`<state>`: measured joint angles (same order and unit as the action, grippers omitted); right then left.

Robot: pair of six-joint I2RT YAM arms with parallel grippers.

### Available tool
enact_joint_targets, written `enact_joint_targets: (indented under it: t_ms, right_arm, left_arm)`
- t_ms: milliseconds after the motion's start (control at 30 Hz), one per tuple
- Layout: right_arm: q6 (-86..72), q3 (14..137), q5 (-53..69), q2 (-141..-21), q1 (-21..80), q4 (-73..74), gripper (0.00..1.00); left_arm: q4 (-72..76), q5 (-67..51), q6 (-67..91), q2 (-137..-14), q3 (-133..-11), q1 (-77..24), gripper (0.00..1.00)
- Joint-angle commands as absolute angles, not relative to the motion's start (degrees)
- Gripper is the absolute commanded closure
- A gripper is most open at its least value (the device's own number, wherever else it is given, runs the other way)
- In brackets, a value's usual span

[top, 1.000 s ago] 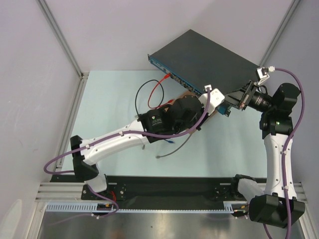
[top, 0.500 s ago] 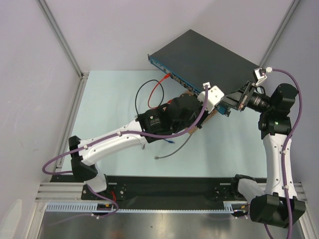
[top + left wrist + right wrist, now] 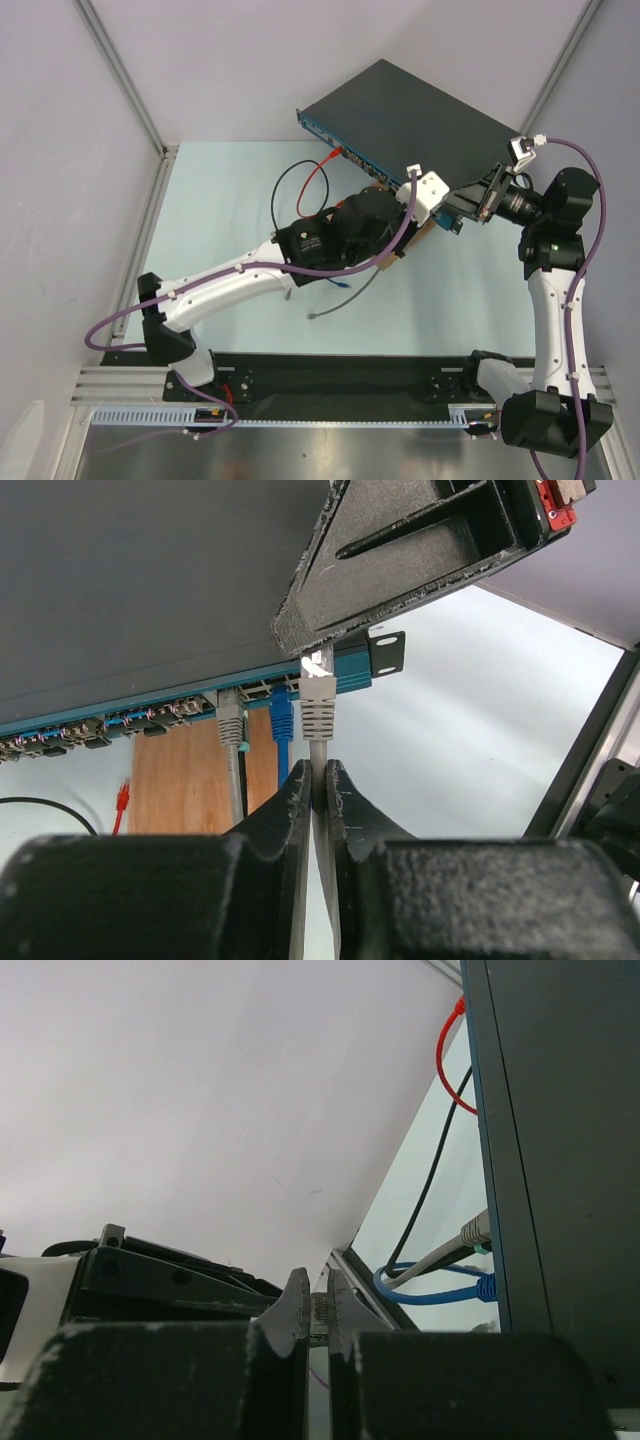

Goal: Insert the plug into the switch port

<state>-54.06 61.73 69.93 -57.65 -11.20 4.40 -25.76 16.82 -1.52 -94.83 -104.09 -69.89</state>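
Observation:
The switch (image 3: 405, 108) is a flat black box at the back of the table, and its blue front strip (image 3: 150, 718) carries a row of sockets. Just in front of the strip's right end sits the grey plug (image 3: 318, 700). My left gripper (image 3: 318, 772) is shut on the plug's grey cable right below the boot. My right gripper (image 3: 318, 1298) comes in from the right and is shut on the plug's clear tip (image 3: 320, 1310). In the left wrist view the right gripper (image 3: 312, 650) covers that tip. From above, both grippers meet near the switch's front right corner (image 3: 445, 205).
A grey cable (image 3: 231, 725) and a blue cable (image 3: 281, 720) sit in sockets left of the plug. Under the left arm lies a brown wooden board (image 3: 190, 780). Red (image 3: 318, 185) and black (image 3: 283, 195) cables loop on the table left of it. Loose cable ends (image 3: 340, 290) lie nearer the bases.
Both grippers have stayed almost still near the switch front. The left jaws have closed tighter on the cable.

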Motion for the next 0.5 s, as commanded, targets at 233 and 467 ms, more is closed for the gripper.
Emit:
enact_joint_targets:
  t_ms: [233,467]
  right_arm:
    - [-53.9,62.57,71.54,-57.3,-10.9,4.46,0.9]
    - [-36.95,71.45,66.98,-58.09,-15.81,22.13,0.07]
  left_arm:
    - [-24.34,13.8,-1.41,-93.16,-106.26,-68.99,1.0]
    - [-45.95,8.01,3.77,-98.35,-118.91,-68.03,1.0]
